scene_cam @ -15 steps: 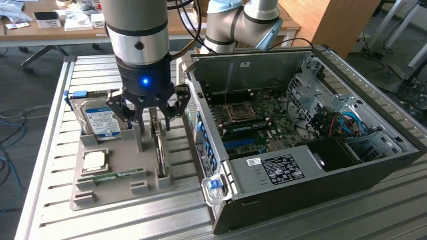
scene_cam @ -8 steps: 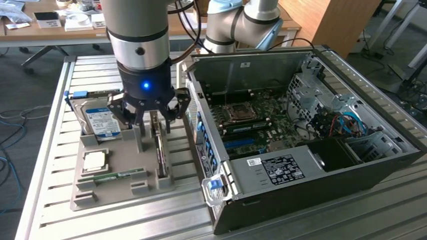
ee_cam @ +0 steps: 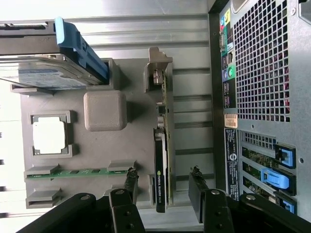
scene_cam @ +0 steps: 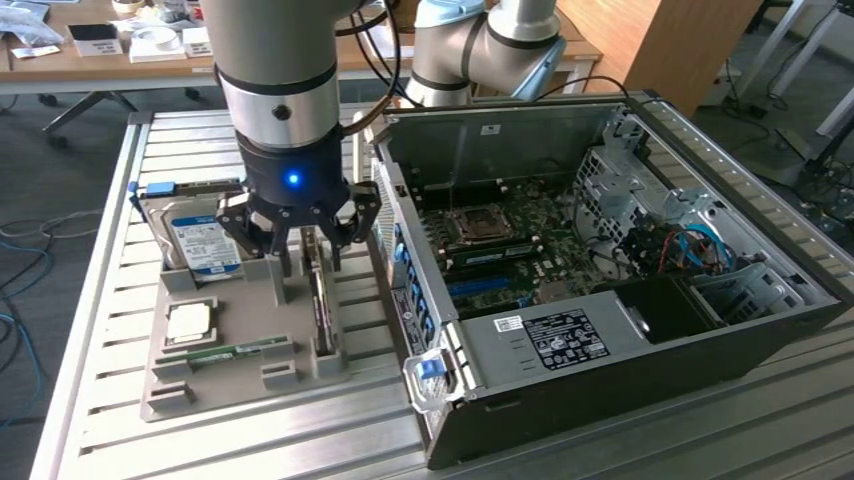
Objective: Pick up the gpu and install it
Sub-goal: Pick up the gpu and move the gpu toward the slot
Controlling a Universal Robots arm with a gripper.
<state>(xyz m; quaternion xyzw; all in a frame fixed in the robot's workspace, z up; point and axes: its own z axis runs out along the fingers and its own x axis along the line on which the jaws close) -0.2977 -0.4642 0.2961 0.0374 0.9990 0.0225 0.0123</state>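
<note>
The gpu (scene_cam: 322, 315) (ee_cam: 160, 165) stands on edge in a slot of the grey tray (scene_cam: 227, 385) (ee_cam: 97, 150), left of centre in the exterior view, its black fan block toward the lower end. My jaws hang right over its middle, spread wide with one finger on each side of the card; in the wrist view I can see a gap between each finger and the board, so nothing is pinched. Further toward the exterior view's left, the same tray carries the hard drive (scene_cam: 207, 250) (ee_cam: 43, 73) upright at upper left, the CPU (scene_cam: 190, 322) (ee_cam: 48, 136) below it and the RAM stick (scene_cam: 234, 352) (ee_cam: 77, 172) lower still. Just beside the tray on the exterior view's right sits the open PC case (scene_cam: 641, 300) (ee_cam: 262, 73), motherboard exposed. Everything rests on the slatted metal desk (scene_cam: 107, 420).
</note>
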